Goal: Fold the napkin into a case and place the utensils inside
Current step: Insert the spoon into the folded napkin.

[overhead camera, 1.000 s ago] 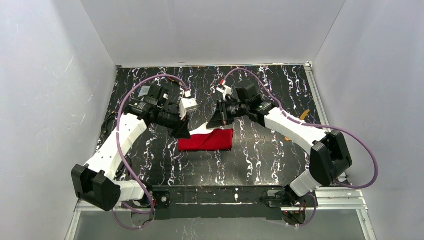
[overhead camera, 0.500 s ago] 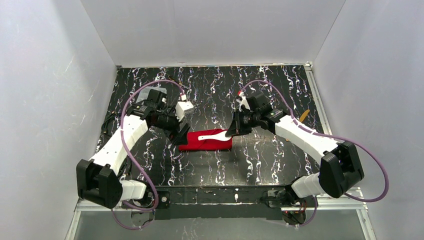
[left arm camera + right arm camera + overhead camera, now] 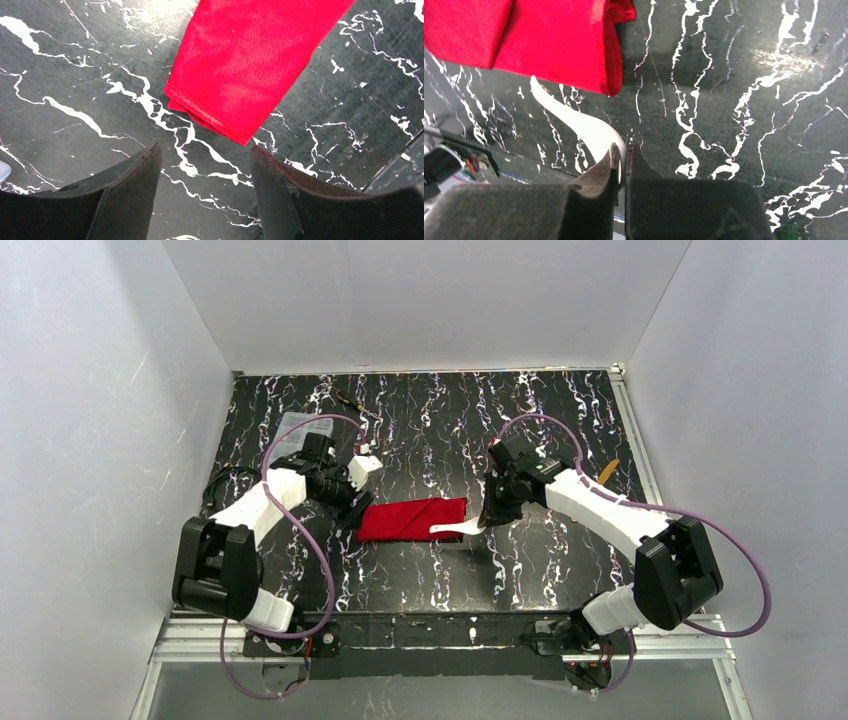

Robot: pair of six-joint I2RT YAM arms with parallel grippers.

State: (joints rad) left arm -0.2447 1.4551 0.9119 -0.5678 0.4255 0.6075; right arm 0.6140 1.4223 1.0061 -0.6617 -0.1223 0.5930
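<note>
1 bright red, slightly shiny cloth napkin (image 3: 410,519) lies near the middle of the black, white-veined table (image 3: 430,585), folded into a narrow layered rectangle with a diagonal edge across its top. The left wrist view shows stacked hems at its near corner (image 3: 250,65).

There are 2 utensils. 1 small white plastic spoon (image 3: 456,529) lies at the napkin's right end, its bowl pinched in the right claw (image 3: 621,161), whose jaws are closed on it. The handle (image 3: 569,117) reaches up to the cloth's (image 3: 549,40) lower edge. Whether the tip goes under a layer I cannot tell. The other is 1 slender yellow-gold utensil (image 3: 609,470), which lies well apart near the table's right edge, beyond the right arm's white forearm, so that arm stands between it and the napkin.

The left claw (image 3: 202,172) hangs just off the napkin's left end with its 2 dark fingers (image 3: 132,180) spread apart and nothing between them but bare table.

Toward the far left corner sits 1 clear plastic compartment box (image 3: 293,425), and near it lies 1 thin black-and-yellow tool (image 3: 350,400), both well clear of the cloth.
</note>
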